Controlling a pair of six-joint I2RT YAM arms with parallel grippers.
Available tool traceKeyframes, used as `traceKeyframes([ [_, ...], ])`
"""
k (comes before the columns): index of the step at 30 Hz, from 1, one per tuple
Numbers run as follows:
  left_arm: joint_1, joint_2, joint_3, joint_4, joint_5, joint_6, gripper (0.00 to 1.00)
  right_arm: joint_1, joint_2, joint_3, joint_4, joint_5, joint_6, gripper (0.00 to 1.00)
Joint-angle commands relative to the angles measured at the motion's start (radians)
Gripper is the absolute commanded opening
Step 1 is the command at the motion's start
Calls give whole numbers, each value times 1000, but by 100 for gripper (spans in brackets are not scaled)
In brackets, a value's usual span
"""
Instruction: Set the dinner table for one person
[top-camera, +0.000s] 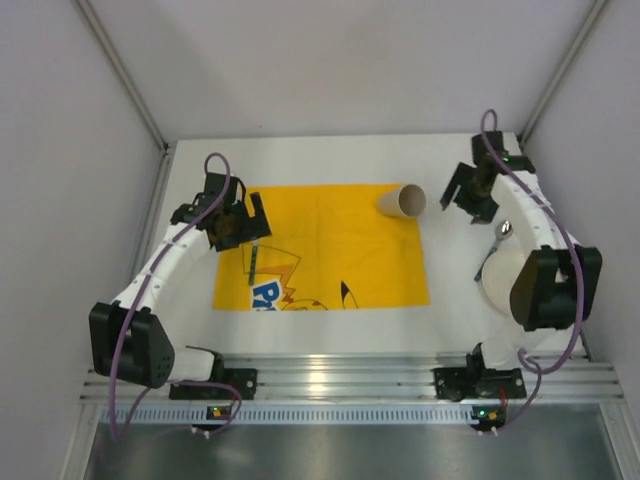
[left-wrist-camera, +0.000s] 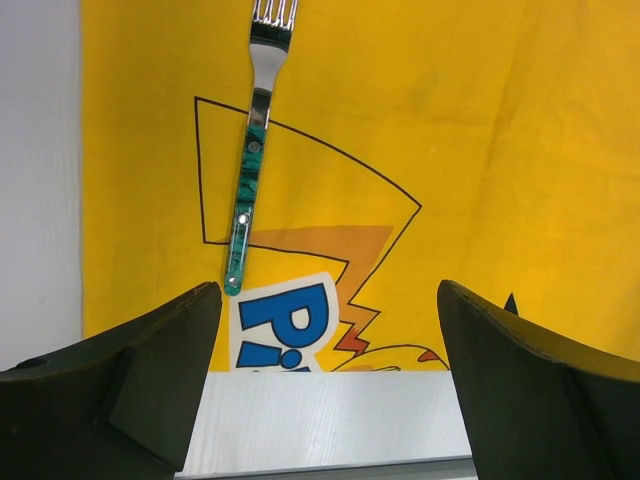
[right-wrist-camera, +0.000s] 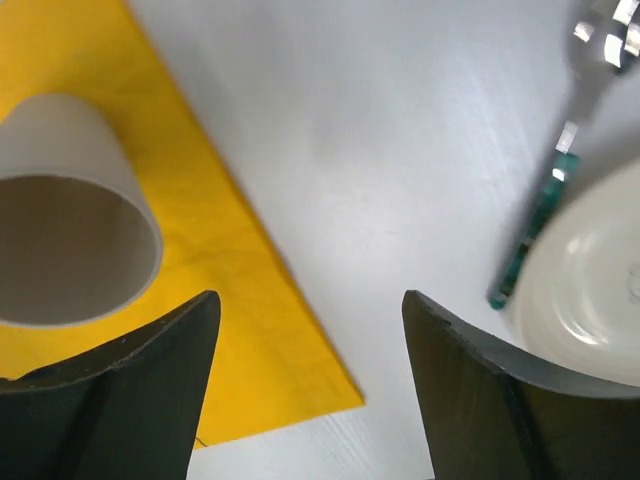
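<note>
The white dinner table (top-camera: 330, 150) carries a yellow cartoon-print cloth (top-camera: 330, 250) in its middle. A fork with a green handle (top-camera: 253, 262) lies on the cloth's left part; it also shows in the left wrist view (left-wrist-camera: 250, 150). My left gripper (top-camera: 243, 228) hangs just above the fork, open and empty (left-wrist-camera: 330, 340). A beige paper cup (top-camera: 402, 201) lies on its side at the cloth's far right corner (right-wrist-camera: 70, 210). A green-handled spoon (top-camera: 497, 243) lies beside a white bowl (top-camera: 503, 278) on the right. My right gripper (top-camera: 470, 195) is open and empty (right-wrist-camera: 310, 350) between cup and spoon.
The right arm's elbow (top-camera: 550, 285) covers part of the bowl. Grey enclosure walls stand close on the left, right and back. The metal rail (top-camera: 330, 375) with the arm bases runs along the near edge.
</note>
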Motion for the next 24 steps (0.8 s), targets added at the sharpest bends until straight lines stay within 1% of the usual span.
traceKeyframes([
  [1, -4, 5, -24, 58, 50, 9, 94, -190, -194, -219, 62, -74, 60, 73],
  [2, -4, 7, -32, 63, 55, 7, 94, -222, -214, -293, 59, -81, 63, 73],
  [3, -5, 5, -38, 72, 59, 7, 94, -267, -243, -321, 53, -81, 60, 73],
  [5, -5, 0, -69, 84, 70, 3, 94, -294, -263, -372, 48, -58, 46, 72],
  [9, -5, -9, -124, 120, 90, -1, 94, -346, -263, -418, 59, -55, 28, 72],
  [12, -5, -6, -152, 140, 101, 4, 94, -358, -243, -413, 25, -19, 22, 71],
  [15, -5, -1, -158, 149, 105, 7, 94, -366, -257, -450, 42, 6, 9, 70],
  [19, -5, 3, -146, 143, 110, 13, 94, -377, -243, -531, 105, 25, 3, 64],
  [21, -5, 3, -134, 131, 113, 18, 94, -383, -208, -568, 154, 26, 3, 61],
  [23, -5, -1, -126, 117, 110, 27, 94, -384, -162, -585, 184, 20, 2, 55],
  [24, -5, 0, -121, 111, 107, 32, 94, -383, -146, -588, 215, 17, -1, 47],
])
